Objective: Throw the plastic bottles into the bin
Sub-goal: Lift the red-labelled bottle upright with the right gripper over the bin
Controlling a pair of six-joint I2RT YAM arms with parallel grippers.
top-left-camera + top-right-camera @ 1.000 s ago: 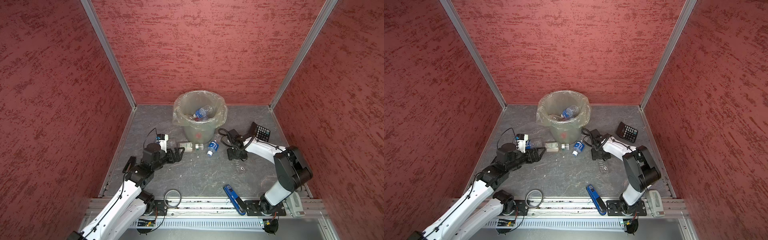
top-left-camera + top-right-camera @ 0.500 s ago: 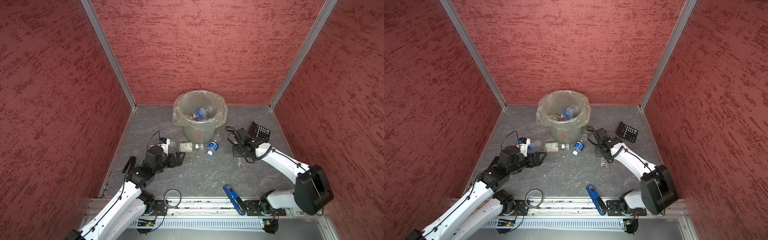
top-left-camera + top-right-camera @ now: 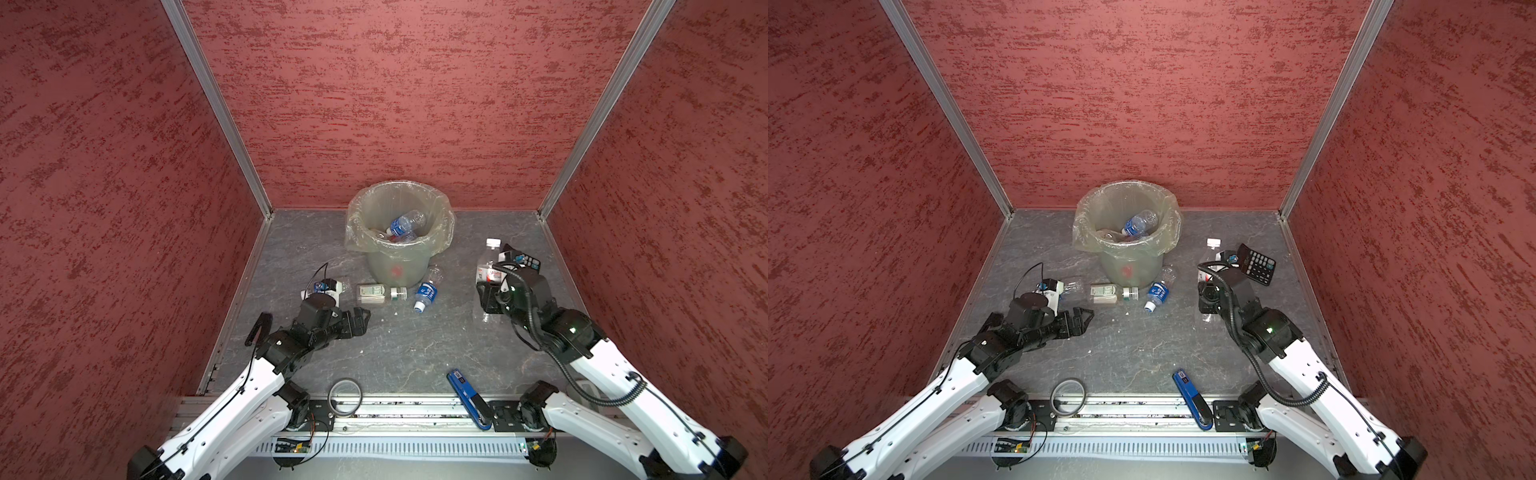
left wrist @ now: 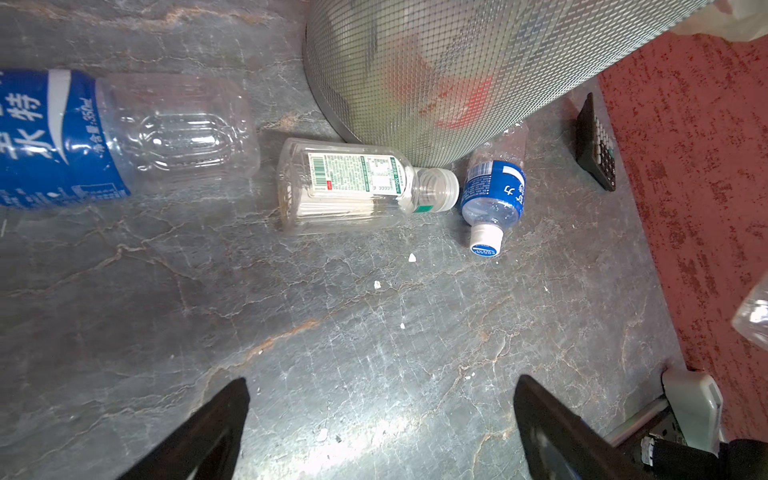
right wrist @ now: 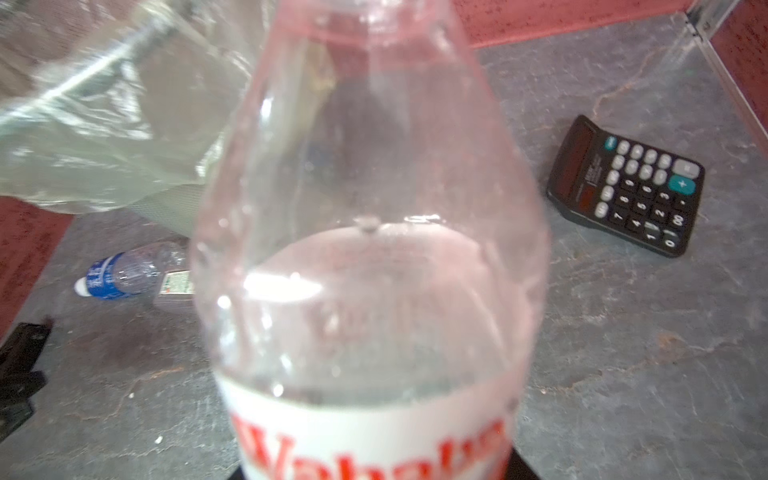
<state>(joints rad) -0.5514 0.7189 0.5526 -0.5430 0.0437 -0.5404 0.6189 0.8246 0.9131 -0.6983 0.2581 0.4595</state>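
The right gripper (image 3: 488, 287) was clamped round a bottle (image 3: 486, 262), cap pointing away from the wrist; the bin (image 3: 445, 216) stood ahead to its left. The left gripper (image 3: 360, 320) gaped empty.

Right claw (image 3: 488, 296) seemingly around upright bottle (image 3: 487, 262)

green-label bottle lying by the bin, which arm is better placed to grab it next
Left: the left gripper is open, empty and close to the green-label bottle; the right gripper is shut on a red-label bottle.
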